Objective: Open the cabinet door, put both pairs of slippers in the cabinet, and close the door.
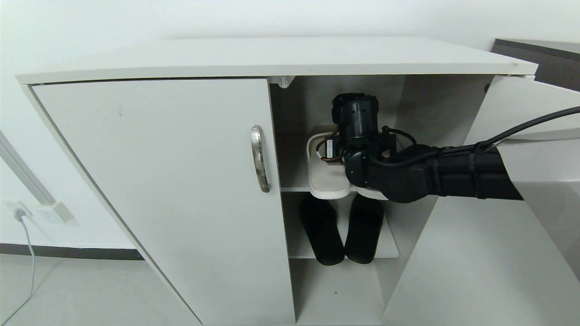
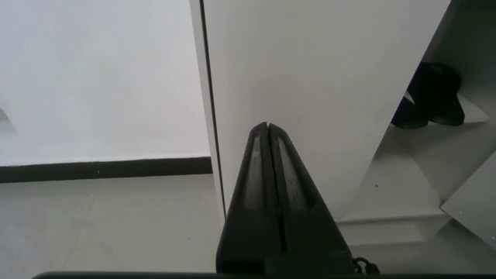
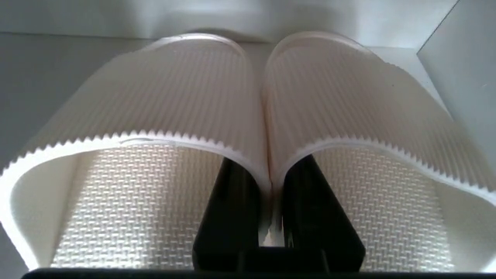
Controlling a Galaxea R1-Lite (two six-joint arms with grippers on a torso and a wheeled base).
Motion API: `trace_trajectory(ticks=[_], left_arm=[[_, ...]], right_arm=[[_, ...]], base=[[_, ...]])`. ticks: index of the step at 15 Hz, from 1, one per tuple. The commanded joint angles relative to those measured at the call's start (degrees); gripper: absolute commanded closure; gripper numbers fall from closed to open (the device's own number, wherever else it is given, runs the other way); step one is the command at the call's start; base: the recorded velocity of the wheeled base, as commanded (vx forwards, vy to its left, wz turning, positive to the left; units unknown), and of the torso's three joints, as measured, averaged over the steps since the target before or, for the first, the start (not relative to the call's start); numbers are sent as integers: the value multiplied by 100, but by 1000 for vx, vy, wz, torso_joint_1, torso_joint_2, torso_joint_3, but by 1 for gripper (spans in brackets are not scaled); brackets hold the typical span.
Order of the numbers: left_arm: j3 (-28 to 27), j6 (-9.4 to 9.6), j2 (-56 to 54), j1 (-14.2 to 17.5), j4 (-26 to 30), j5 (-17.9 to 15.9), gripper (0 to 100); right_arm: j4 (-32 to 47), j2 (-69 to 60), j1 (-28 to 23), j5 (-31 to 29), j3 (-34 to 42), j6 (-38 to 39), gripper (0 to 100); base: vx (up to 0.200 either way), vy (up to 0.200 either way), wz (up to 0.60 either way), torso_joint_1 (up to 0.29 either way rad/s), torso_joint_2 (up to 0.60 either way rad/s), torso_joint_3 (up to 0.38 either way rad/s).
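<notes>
The right gripper (image 3: 269, 186) pinches the white slippers (image 3: 178, 85) together by their inner walls on the upper shelf of the cabinet (image 1: 281, 54). The black slippers (image 1: 342, 231) lie on the shelf below; the left gripper (image 2: 268, 139) hangs closed and empty

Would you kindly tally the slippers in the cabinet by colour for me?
White slippers: 2
Black slippers: 2
Total: 4

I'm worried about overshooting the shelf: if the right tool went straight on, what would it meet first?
Probably the cabinet's back wall, close behind the toes of the white slippers that the right tool grips; the exact gap is unclear.
</notes>
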Motion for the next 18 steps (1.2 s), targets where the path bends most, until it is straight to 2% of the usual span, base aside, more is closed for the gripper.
trace_trajectory(ticks=[1,6,11,18], left_arm=[[1,0,2,-1,-1,-2,100],[1,-9,2,-1,-1,-2,100],[1,-9,2,-1,-1,-2,100],[1,0,2,-1,-1,-2,100]], right_arm=[[-8,15,8,0,-1,3,0],[36,-205,87,-44,368,3,0],[-149,-1251,518,-132,1616,47,0],[-1124,-2639,1449,-255,3822,38,0]], base=[[0,0,0,0,0,0],[0,0,0,0,0,0],[0,0,0,0,0,0],[0,0,0,0,0,0]])
